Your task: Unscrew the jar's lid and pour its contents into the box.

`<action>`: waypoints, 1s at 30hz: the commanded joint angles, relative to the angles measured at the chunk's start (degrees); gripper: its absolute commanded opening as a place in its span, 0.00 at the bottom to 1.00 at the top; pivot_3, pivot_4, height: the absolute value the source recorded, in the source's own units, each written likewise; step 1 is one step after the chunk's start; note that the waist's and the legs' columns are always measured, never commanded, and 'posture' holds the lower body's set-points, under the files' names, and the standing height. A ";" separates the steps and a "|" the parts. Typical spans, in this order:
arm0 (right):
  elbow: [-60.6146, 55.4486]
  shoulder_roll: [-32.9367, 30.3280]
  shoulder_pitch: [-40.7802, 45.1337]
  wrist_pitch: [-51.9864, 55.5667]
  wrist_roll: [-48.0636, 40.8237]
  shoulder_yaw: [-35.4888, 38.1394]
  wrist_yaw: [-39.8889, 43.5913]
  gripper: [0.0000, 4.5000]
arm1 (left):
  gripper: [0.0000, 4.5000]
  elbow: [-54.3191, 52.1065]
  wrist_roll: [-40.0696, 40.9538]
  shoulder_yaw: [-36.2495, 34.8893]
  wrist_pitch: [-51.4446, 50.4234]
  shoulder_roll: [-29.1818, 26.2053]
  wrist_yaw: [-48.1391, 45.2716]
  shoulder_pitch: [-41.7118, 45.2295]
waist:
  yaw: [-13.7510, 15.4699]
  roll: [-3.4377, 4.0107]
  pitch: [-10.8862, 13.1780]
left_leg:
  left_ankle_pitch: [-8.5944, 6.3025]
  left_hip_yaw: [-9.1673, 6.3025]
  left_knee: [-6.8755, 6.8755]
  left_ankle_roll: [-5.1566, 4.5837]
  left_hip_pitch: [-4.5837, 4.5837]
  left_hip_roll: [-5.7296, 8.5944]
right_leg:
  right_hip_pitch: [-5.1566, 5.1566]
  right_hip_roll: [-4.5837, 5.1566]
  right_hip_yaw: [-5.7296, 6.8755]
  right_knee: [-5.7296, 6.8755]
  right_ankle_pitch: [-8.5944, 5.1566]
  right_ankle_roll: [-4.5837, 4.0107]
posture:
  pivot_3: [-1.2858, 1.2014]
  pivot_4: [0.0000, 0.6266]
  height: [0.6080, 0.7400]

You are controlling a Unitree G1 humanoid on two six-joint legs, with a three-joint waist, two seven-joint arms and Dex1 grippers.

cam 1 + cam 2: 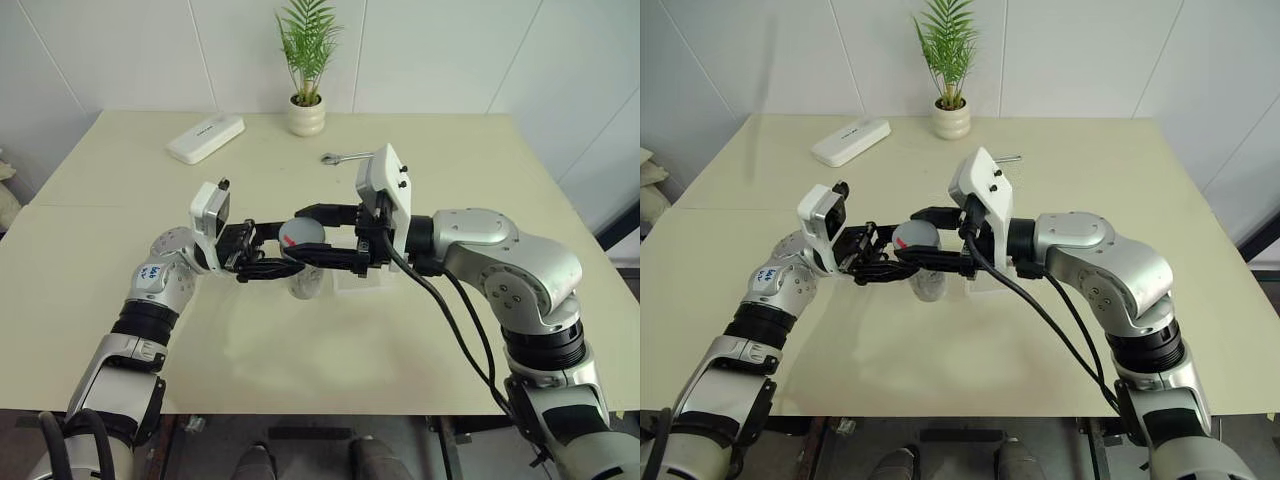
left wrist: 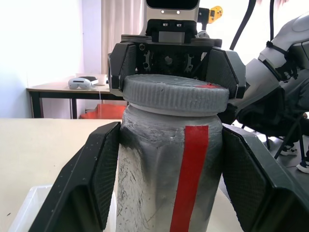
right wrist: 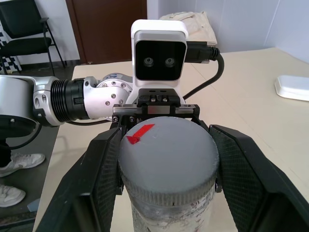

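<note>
1. Pale cream table [image 1: 300,350] under white wall panels — every place below is given from the jar [image 1: 305,277], which is held just above the table at its middle.
2. Left of the jar and well behind it, a white oblong case [image 1: 205,138] lies near the table's far edge.
3. Left of the jar and touching it, the left gripper [image 2: 166,188] reaches in level from that side; its two black fingers [image 2: 96,179] are pressed against the jar's clear body on either side, below the lid, pinching it.
4. On the jar itself, a red label stripe [image 2: 190,174] runs down the side, and the jar stands upright between the pads.
5. On top of the jar sits the lid [image 3: 166,159], grey with a ribbed rim and a red patch on its top, seated on the jar's neck.
6. Directly behind the jar, at the far edge, a white pot holds a green plant [image 1: 307,95].
7. Just right of the jar, the box [image 1: 360,279] of clear plastic rests on the table, partly covered by the arm above it.
8. Right of the jar and behind it, a metal wrench [image 1: 343,157] lies flat.
9. From the right, the right gripper [image 3: 166,166] comes in level — its fingers [image 3: 104,166] are clamped on the lid's rim from both sides.
</note>
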State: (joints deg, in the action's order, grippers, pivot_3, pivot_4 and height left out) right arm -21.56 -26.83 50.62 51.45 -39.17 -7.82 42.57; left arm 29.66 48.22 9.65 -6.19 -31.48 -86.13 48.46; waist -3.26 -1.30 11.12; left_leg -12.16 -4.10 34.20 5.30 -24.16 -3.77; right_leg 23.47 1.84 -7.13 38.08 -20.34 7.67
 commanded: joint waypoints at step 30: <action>2.66 -4.26 7.40 -5.87 1.32 5.87 6.79 0.56 | 0.61 -5.30 0.15 4.46 -2.41 -2.32 -6.37 -6.78 | -0.02 0.00 0.00 | 0.00 0.00 0.01 0.00 0.00 0.00 | 0.00 0.00 0.00 -0.01 0.00 0.00 | 0.52 0.24 1.00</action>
State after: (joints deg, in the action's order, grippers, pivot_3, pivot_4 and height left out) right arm -18.84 -29.27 53.38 51.23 -39.45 -9.00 51.14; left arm 24.53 50.29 10.61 -8.05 -32.39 -86.12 44.71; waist -3.29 -1.30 11.12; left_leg -12.16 -4.09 34.20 5.30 -24.16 -3.77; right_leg 23.47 1.84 -7.13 38.07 -20.34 7.66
